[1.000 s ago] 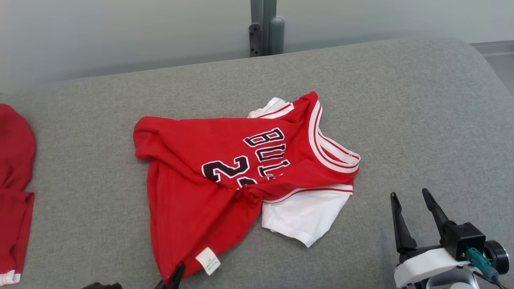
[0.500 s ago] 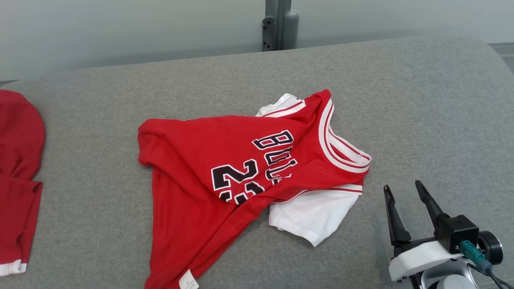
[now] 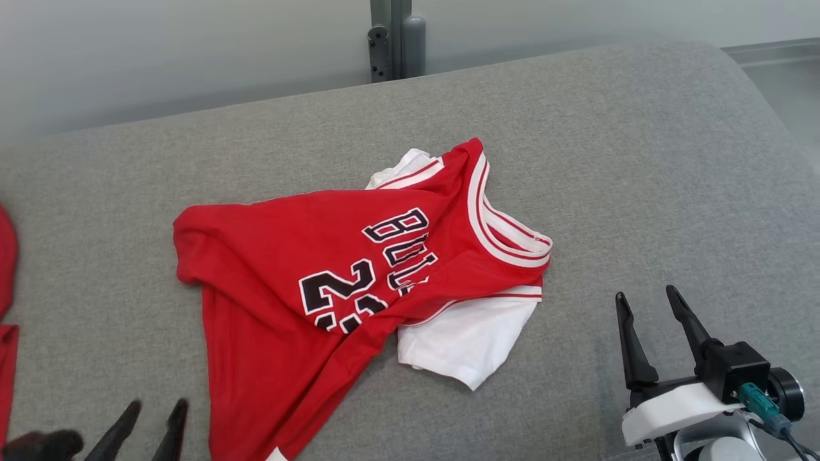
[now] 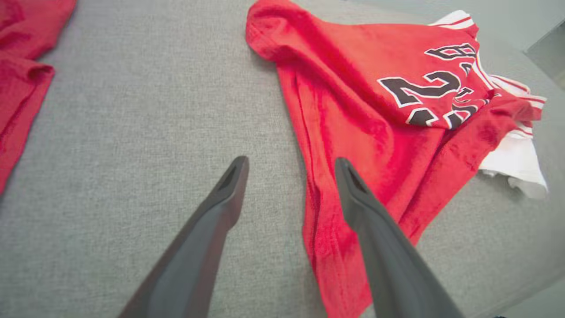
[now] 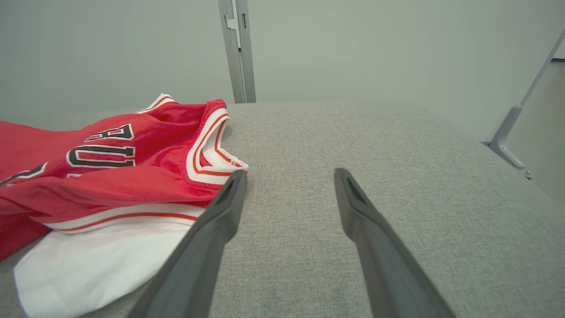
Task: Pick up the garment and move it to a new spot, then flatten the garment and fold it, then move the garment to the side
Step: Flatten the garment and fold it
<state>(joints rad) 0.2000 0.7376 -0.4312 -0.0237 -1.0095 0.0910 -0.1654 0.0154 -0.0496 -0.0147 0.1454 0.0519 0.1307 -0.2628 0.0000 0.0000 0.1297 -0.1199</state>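
The garment [image 3: 275,256], a red jersey with white sleeves, lies rumpled at the middle of the grey surface [image 3: 640,160]; a fold hides part of its black number and lettering, and its hem is cut off at the frame's bottom. The left hand [image 3: 154,416], fingers apart and empty, is at the near edge just beside that hem. The right hand [image 3: 646,296], likewise spread and empty, is toward the near right corner, and a red cloth [image 4: 22,79] at the left edge is mostly cropped.

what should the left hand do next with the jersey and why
Probably close the open left hand on the near hem of the jersey beside it and pull it flat: the jersey lies bunched and twisted on the grey cushion, and the open right hand sits off it by the collar side.
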